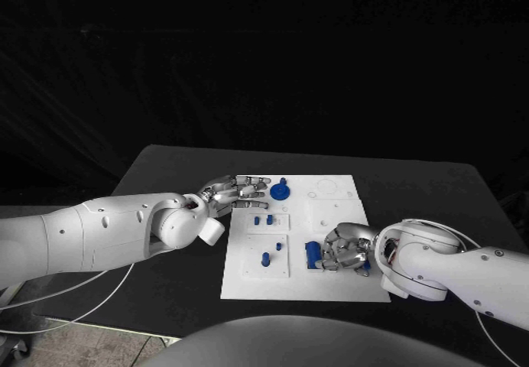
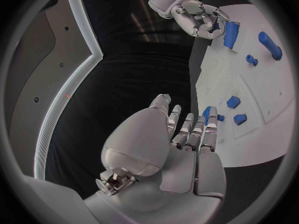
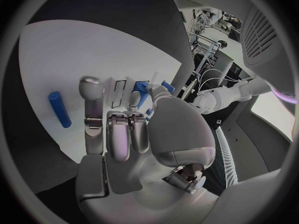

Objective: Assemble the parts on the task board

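Observation:
The white task board point(image 1: 331, 287) lies mid-table. My left hand point(image 1: 234, 191) hovers at its far left corner with fingers stretched out, their tips right by a round blue part point(image 1: 281, 191); that blue part point(image 2: 207, 115) peeks out past the fingertips of the left hand point(image 2: 187, 144). My right hand point(image 1: 347, 248) hovers high over the board's near right area, fingers bent, their tips above a blue block point(image 1: 313, 254). The left wrist view shows this block point(image 2: 231, 35) beside the right hand point(image 2: 199, 17). Neither hand grips anything.
Two small blue pegs point(image 1: 262, 220) stand in a square plate on the board's left side. A longer blue peg point(image 1: 266, 258) lies in the plate nearer me, and this blue peg point(image 3: 60, 109) lies well to the left of my right hand point(image 3: 124, 129). Black table point(image 1: 165, 176) surrounds the board.

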Action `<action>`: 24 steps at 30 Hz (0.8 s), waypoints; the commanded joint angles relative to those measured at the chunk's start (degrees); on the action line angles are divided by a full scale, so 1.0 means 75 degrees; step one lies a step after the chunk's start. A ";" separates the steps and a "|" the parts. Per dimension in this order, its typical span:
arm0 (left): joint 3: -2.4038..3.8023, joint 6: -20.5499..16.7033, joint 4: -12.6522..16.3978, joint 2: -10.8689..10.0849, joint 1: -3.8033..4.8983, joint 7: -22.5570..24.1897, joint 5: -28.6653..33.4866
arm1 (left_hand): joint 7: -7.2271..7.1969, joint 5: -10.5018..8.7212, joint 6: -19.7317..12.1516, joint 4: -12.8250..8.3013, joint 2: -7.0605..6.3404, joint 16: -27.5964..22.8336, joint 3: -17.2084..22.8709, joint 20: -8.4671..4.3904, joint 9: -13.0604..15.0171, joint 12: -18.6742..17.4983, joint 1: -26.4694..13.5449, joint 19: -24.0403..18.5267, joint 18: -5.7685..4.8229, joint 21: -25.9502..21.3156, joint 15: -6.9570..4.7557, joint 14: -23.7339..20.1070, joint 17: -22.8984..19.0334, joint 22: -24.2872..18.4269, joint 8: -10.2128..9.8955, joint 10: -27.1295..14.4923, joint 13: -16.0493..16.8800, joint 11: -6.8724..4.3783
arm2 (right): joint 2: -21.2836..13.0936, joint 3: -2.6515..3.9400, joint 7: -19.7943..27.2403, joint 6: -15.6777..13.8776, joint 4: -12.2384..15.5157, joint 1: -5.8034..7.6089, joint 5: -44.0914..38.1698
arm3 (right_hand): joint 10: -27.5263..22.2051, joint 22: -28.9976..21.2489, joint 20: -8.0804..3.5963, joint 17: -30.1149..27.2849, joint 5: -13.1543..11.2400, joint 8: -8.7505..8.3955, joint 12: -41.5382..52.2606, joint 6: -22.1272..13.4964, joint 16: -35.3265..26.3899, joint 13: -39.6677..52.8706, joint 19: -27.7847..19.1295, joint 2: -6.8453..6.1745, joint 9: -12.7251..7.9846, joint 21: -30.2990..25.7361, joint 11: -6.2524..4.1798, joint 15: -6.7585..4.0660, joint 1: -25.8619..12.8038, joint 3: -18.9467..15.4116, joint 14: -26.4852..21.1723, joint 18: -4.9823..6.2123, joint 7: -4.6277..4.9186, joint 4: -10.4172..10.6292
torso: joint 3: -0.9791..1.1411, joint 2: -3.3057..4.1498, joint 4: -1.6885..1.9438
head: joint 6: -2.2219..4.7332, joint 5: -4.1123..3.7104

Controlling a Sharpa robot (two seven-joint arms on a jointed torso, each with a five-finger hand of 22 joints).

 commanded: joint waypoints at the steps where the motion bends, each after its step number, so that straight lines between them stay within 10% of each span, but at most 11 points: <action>1: 0.0005 0.0171 0.0002 0.0022 -0.0006 0.0030 -0.0035 | 0.0105 0.0035 0.0057 -0.0032 -0.0010 0.0027 0.0002 0.0003 0.0007 0.0020 0.0090 0.0038 -0.0107 0.0032 0.0011 0.0045 0.0012 -0.0008 0.0034 0.0039 0.0007 0.0003 | 0.0000 0.0005 0.0012 -0.0084 -0.0029 -0.0004 -0.0116 | 0.0787 0.0551 -0.0048 0.1816 0.0048 0.0020 0.0029 0.0070 0.0015 0.2012 0.0019 0.0039 0.0024 0.0092 -0.0058 -0.0074 0.0127 0.0120 0.0765 0.0040 -0.0074 -0.0012 | -0.0001 0.0000 0.0003 | 0.0001 -0.0006; 7: 0.0005 0.0177 0.0000 0.0021 -0.0007 0.0025 -0.0035 | 0.0105 0.0035 0.0057 -0.0032 -0.0010 0.0027 0.0002 0.0003 0.0007 0.0020 0.0090 0.0038 -0.0107 0.0032 0.0011 0.0045 0.0012 -0.0008 0.0034 0.0039 0.0007 0.0003 | 0.0017 0.0005 0.0053 -0.0059 -0.0012 -0.0013 -0.0099 | 0.0787 0.0556 -0.0093 0.1812 -0.0411 0.0146 0.0029 0.0300 0.0012 0.2012 0.0039 0.0038 0.0130 0.0124 -0.0112 -0.0122 0.0458 0.0473 0.0764 0.0038 -0.0135 -0.0228 | 0.0001 -0.0001 0.0001 | 0.0001 0.0002; 14: 0.0005 0.0182 0.0004 0.0008 -0.0007 0.0020 -0.0035 | 0.0096 0.0045 0.0066 -0.0050 -0.0011 0.0041 0.0022 0.0003 0.0007 0.0050 0.0091 0.0043 -0.0109 0.0034 0.0017 0.0056 0.0015 -0.0013 0.0037 0.0062 0.0012 0.0033 | 0.0083 0.0005 -0.0017 0.0131 0.0005 -0.0025 -0.0166 | 0.0787 0.0559 -0.0089 0.1798 -0.2868 0.0308 0.0029 0.0582 0.0004 0.2012 0.0052 -0.0186 0.0308 0.0168 -0.0092 -0.0114 0.0360 0.0432 0.0762 0.0021 -0.0116 -0.0288 | 0.0000 -0.0002 0.0004 | 0.0001 -0.0010; 24: 0.0005 0.0213 0.0008 -0.0002 -0.0009 0.0042 -0.0035 | 0.0095 0.0048 0.0074 -0.0059 -0.0013 0.0046 0.0032 0.0003 0.0008 0.0073 0.0087 0.0049 -0.0110 0.0036 0.0017 0.0059 0.0015 -0.0013 0.0040 0.0083 0.0015 0.0055 | 0.0084 0.0006 -0.0036 0.0393 0.0032 -0.0034 -0.0260 | 0.0787 0.0552 -0.0070 0.1783 -0.4378 0.0379 0.0029 0.0652 -0.0005 0.2012 0.0049 -0.0505 0.0456 0.0142 -0.0067 -0.0089 0.0289 0.0043 0.0758 0.0025 -0.0080 -0.0341 | 0.0001 -0.0003 0.0001 | 0.0001 0.0011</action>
